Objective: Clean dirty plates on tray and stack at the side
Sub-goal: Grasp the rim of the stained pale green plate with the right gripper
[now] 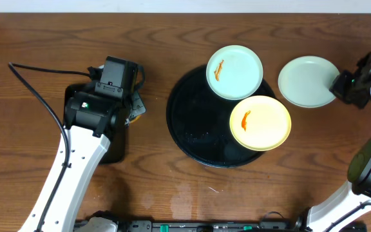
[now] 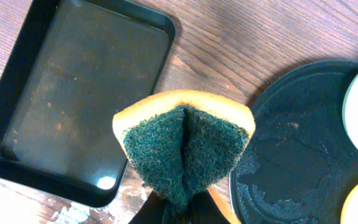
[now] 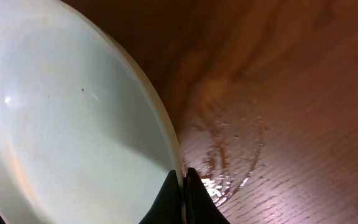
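The round black tray (image 1: 195,122) lies mid-table and carries two plates. One is pale blue (image 1: 234,71) and one pale yellow (image 1: 260,122), each with an orange smear. A third pale plate (image 1: 309,80), with no smear, is held above the table right of the tray. My right gripper (image 1: 337,84) (image 3: 183,180) is shut on this plate's (image 3: 61,124) right rim. My left gripper (image 1: 131,111) (image 2: 179,211) hovers left of the tray (image 2: 303,143), shut on a folded sponge (image 2: 185,149), whose green scouring side faces the camera.
A black rectangular tray (image 2: 79,93) sits under the left arm, partly hidden in the overhead view (image 1: 111,153). A wet patch (image 3: 229,149) shines on the wood beside the held plate. A black cable (image 1: 34,90) runs across the far left.
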Controlling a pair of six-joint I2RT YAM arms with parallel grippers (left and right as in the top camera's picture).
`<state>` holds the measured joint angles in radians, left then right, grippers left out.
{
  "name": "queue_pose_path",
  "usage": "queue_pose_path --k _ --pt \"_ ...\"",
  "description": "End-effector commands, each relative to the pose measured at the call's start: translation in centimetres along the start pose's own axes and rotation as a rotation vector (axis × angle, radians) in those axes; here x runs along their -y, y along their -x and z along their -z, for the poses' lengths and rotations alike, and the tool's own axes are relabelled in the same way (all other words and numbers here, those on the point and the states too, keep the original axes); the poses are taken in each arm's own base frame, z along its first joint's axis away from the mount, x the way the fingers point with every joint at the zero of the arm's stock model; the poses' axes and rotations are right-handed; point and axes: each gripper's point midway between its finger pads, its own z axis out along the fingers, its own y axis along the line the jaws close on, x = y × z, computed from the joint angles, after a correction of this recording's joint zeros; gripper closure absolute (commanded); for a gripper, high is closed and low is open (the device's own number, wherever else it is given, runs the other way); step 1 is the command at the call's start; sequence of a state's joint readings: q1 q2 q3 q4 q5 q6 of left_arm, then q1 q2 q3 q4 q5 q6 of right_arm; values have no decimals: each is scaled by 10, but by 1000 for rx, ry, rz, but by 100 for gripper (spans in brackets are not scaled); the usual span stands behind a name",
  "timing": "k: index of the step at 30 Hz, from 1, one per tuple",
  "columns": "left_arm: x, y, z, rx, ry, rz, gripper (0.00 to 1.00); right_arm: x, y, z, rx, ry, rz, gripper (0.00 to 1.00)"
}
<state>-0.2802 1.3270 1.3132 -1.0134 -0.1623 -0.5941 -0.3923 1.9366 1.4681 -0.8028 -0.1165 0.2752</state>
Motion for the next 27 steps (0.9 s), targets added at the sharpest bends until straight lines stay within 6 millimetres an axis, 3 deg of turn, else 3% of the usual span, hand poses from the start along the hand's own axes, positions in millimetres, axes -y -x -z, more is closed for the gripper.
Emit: queue_pose_path --k 1,2,5,7,9,10,14,17,20,24,27 --pt "0 6 8 25 -14 -3 93 13 -4 -2 25 -63 -90 99" --pt "0 6 8 25 -14 -3 92 14 -6 -3 22 -64 -90 96" --pt "0 6 8 24 -14 -3 92 10 -7 -3 14 -47 -71 61" --pt "0 6 8 24 -14 -3 92 -4 -10 -3 -6 32 -14 49" --pt "0 6 8 25 -14 -3 92 -36 -18 0 -44 200 68 35" --pt "0 6 7 25 -14 -3 92 -67 -28 7 -81 356 126 30" --pt "0 6 7 24 -14 -3 92 -104 -45 10 -113 438 194 20" --pt "0 6 7 24 -14 -3 92 -133 -52 5 -74 413 295 7" --pt "0 6 7 24 -14 -3 92 -163 -64 -1 -30 368 409 1" --pt "0 6 7 24 -14 -3 92 -196 -76 -17 73 228 550 1" --pt "0 6 7 24 -14 -3 92 -211 -76 -17 133 194 583 1"
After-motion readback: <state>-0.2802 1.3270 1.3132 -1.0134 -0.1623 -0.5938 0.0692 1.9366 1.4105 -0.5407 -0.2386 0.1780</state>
